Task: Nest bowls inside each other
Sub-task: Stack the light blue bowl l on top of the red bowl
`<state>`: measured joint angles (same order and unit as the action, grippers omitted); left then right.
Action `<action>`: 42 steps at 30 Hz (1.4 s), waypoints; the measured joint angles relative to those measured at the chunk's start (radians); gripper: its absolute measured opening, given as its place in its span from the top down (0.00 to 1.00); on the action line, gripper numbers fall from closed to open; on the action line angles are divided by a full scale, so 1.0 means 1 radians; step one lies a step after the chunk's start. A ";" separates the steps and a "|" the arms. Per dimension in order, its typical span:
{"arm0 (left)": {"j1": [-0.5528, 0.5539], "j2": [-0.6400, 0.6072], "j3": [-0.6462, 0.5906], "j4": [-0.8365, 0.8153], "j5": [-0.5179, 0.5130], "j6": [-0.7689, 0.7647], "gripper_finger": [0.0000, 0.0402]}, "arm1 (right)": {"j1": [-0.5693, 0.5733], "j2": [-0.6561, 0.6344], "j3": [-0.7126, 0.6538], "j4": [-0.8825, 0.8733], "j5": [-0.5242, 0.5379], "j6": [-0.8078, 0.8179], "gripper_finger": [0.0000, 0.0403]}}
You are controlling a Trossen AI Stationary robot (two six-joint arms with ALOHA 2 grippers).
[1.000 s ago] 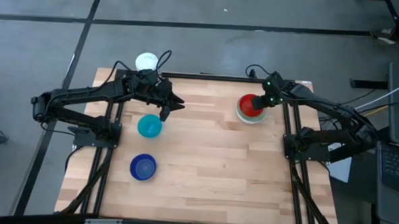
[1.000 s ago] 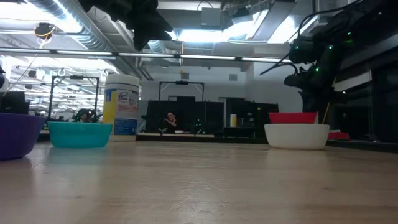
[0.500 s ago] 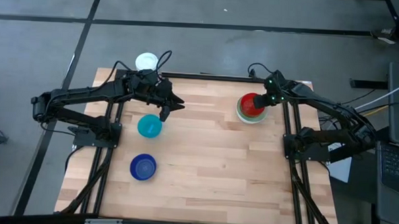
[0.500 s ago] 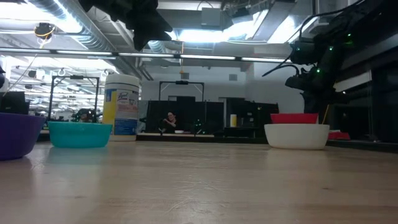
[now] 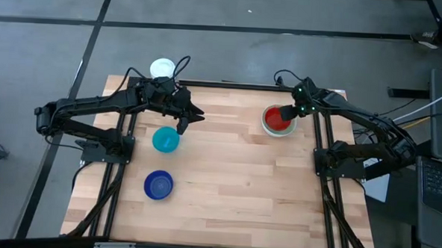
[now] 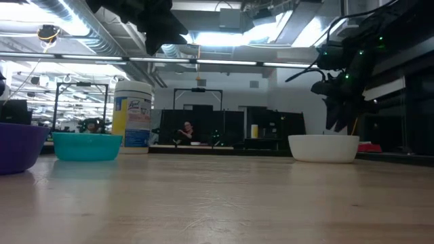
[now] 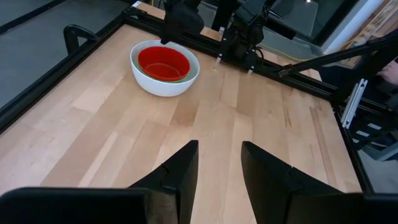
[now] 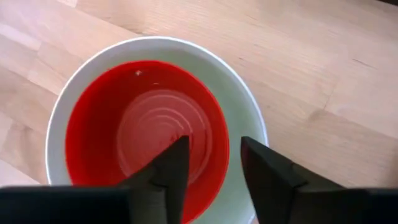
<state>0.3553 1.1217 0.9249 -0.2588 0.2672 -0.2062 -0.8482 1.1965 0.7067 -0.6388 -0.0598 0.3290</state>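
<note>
A red bowl (image 8: 143, 124) sits nested in a green bowl (image 7: 183, 77), which sits inside a white bowl (image 5: 266, 127) at the table's far right. My right gripper (image 8: 212, 146) stands open just above them, one finger over the red bowl's hollow and one outside its rim. In the low view only the white bowl (image 6: 323, 148) shows, below my right gripper (image 6: 337, 116). A light blue bowl (image 5: 166, 139) and a dark blue bowl (image 5: 158, 185) rest on the table's left half. My left gripper (image 5: 195, 116) hovers open beside the light blue bowl, with nothing between its fingers (image 7: 186, 163).
A white cylindrical container (image 5: 162, 67) with a blue-yellow label stands at the far left corner, behind the light blue bowl (image 6: 87, 146). The dark blue bowl (image 6: 17, 146) is near the left edge. Bare wood spans the table's middle and near side.
My right gripper has opened and let go of the red bowl. The bowl has dropped into the stack: its rim stood above the white bowl's rim before and now sits below it.
</note>
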 joint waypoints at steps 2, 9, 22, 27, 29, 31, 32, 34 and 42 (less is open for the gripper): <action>0.000 0.000 0.000 0.000 0.000 0.000 0.71 | 0.000 0.000 0.000 0.005 -0.003 0.001 0.59; 0.000 0.000 0.000 0.000 0.000 -0.008 0.71 | 0.006 -0.054 0.000 0.206 -0.186 0.110 0.56; -0.033 0.000 0.000 -0.499 0.020 -0.054 0.71 | 0.222 -0.091 0.116 0.794 -0.406 0.349 0.60; -0.056 0.000 0.000 -0.617 0.063 -0.070 0.69 | 0.264 -0.088 0.223 0.784 -0.403 0.305 0.58; -0.068 0.000 0.000 -0.661 0.059 -0.095 0.67 | 0.273 -0.087 0.257 0.749 -0.398 0.279 0.57; -0.075 0.000 0.000 -0.698 0.050 -0.123 0.64 | 0.282 -0.087 0.281 0.725 -0.392 0.249 0.56; -0.076 0.000 0.000 -0.709 0.048 -0.135 0.62 | 0.286 -0.087 0.287 0.721 -0.392 0.239 0.56; -0.075 0.000 -0.002 -0.711 0.043 -0.157 0.60 | 0.300 -0.087 0.293 0.721 -0.392 0.232 0.57; -0.092 0.065 -0.084 -0.686 0.011 -0.192 0.59 | 0.345 -0.087 0.293 0.719 -0.375 0.197 0.60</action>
<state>0.2635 1.1871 0.8406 -0.9445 0.2783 -0.3981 -0.5037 1.1099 0.9997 0.0803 -0.4346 0.5259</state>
